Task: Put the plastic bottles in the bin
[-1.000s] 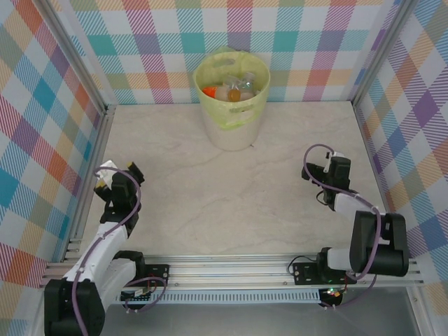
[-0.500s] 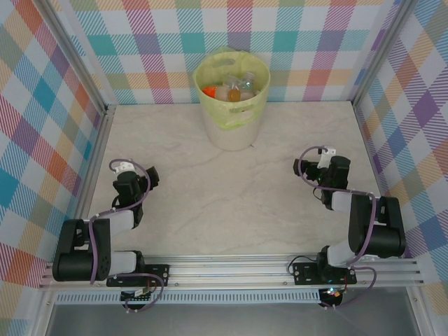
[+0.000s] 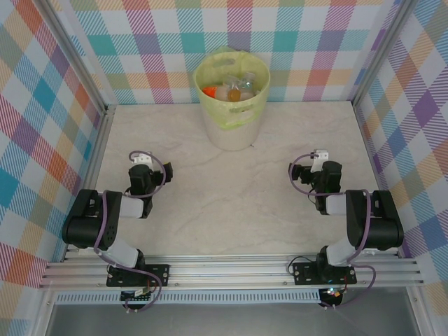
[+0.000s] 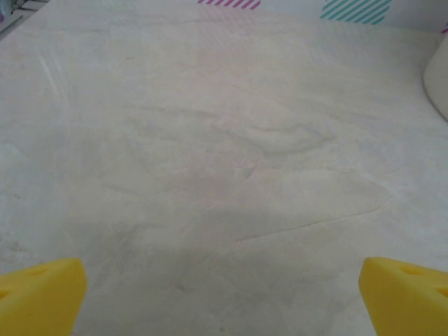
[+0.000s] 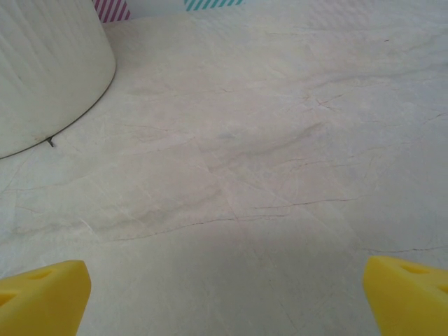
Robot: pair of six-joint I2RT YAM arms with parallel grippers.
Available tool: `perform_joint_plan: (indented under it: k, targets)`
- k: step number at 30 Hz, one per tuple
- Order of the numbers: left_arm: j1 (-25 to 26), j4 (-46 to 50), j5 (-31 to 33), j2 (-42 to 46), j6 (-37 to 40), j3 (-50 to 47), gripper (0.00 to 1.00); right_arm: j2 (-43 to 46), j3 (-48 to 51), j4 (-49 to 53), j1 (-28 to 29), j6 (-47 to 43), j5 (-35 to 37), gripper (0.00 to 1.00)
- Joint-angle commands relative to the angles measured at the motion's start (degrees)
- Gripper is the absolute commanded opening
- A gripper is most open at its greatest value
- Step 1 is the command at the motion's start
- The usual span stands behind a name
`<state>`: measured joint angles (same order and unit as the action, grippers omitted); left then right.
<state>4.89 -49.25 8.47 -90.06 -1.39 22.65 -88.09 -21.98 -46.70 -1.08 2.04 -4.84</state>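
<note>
Plastic bottles (image 3: 231, 87), small and clear, lie heaped together inside the single bin (image 3: 234, 133), a round cream-white bucket lined with a translucent yellow-green bag. It stands at the far middle of the pale marble-patterned surface (image 3: 231, 203), close to the plaid back wall (image 3: 294, 42). From above, one orange-red bottle shows at the left of the heap and an orange cap near its middle; the others are clear and overlap too much for an exact count. Two arms sit folded low, the left arm (image 3: 105, 224) and the right arm (image 3: 364, 224), both well apart from the bin. The yellow left fingers (image 4: 38, 297) stand wide apart over bare surface, as do the yellow right fingers (image 5: 42, 297), and neither pair holds anything. The bin's cream wall (image 5: 49, 70) rises at the upper left of the right wrist view.
</note>
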Motion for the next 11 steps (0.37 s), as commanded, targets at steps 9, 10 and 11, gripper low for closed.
perform_joint_plan:
  k: [9, 10, 11]
  targets:
    - [0.2, 0.4, 2.4, 0.4, 2.2, 0.1, 1.0, 0.0, -1.6, -0.9, 0.1, -1.3, 0.1, 1.0]
    - [0.1, 1.2, 1.8, 0.3, 2.4, 0.5, 1.0, 0.0, -1.6, -1.0, 0.1, -1.3, 0.1, 1.0]
    - [0.1, 1.0, 1.6, 0.4, 2.4, 0.4, 1.0, 0.1, -1.6, -1.0, 0.1, -1.3, 0.1, 1.0]
